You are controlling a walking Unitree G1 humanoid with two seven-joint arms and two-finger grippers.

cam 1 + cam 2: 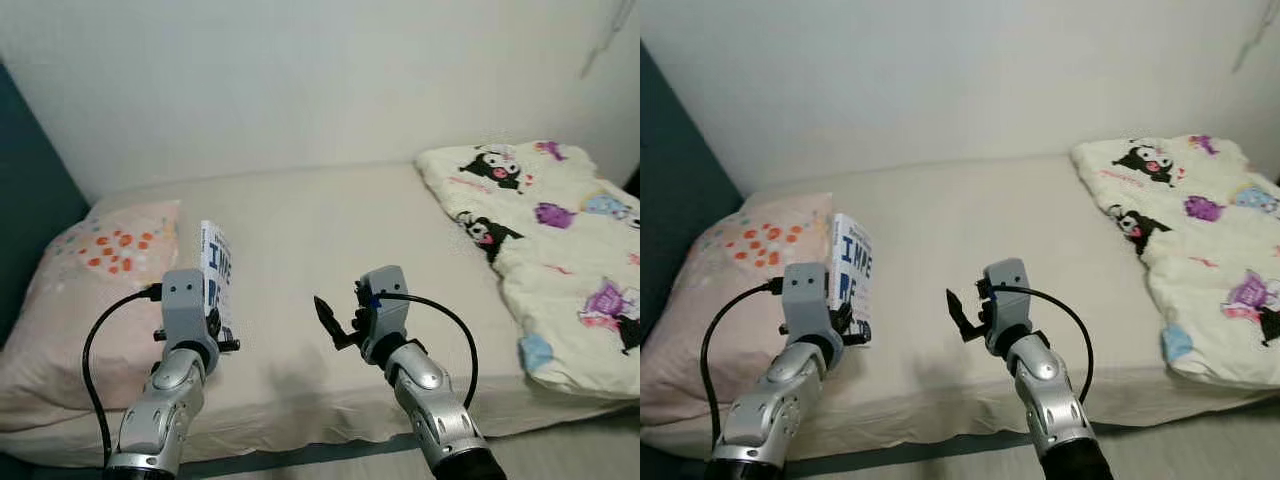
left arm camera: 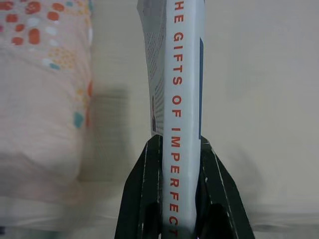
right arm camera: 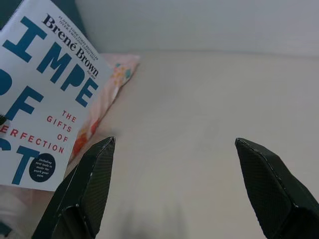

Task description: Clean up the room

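Above bed (image 1: pixel 330 240), left gripper (image 2: pixel 182 199) clamping book (image 2: pixel 182 99)

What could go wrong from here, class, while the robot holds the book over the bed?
1. The left gripper pinches the book only at its lower spine, so it may tilt or slip onto the bed.
2. The open right gripper hovers close by; reaching in could knock the cover.

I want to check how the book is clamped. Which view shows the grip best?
The left wrist view: the left gripper has both fingers pressed on either side of the book, spine facing the camera. The eye views show its cover upright over the bed; the right wrist view shows its front cover.
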